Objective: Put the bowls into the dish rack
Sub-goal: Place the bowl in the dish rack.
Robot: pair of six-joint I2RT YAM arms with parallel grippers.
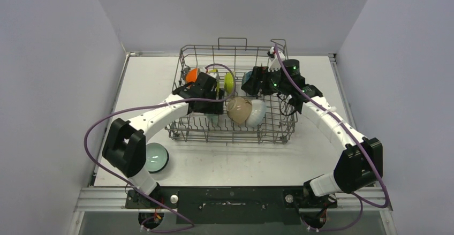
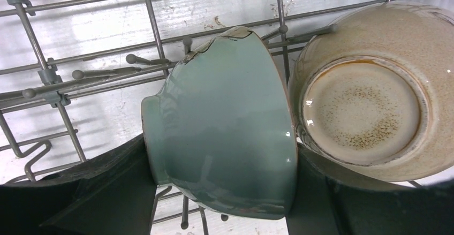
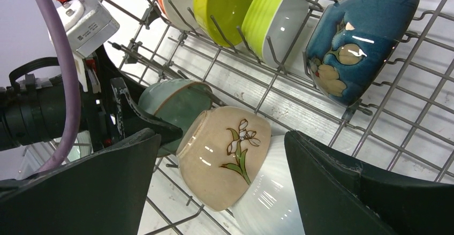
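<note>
A grey wire dish rack point(image 1: 230, 139) sits mid-table, with bowls standing on edge among its prongs. The left gripper point(image 2: 219, 187) is closed partway across a pale green bowl point(image 2: 225, 133), one finger at the foot ring and the other at the rim. That bowl lies on its side low in the rack, just beside a beige bowl point(image 2: 364, 101) and seemingly touching it.

The right gripper point(image 3: 222, 138) hangs wide open and holds nothing. It is above the beige bowl and a white bowl point(image 3: 262, 203), which lean together. A second green bowl point(image 1: 156, 157) sits on the table point(image 1: 241, 163) outside the rack, near the left arm.

The bowls look like glazed ceramic: stiff, fairly heavy, slick, and liable to chip against wire or each other. Pinching the wall at the rim would probably hold more securely than spanning foot to rim.
</note>
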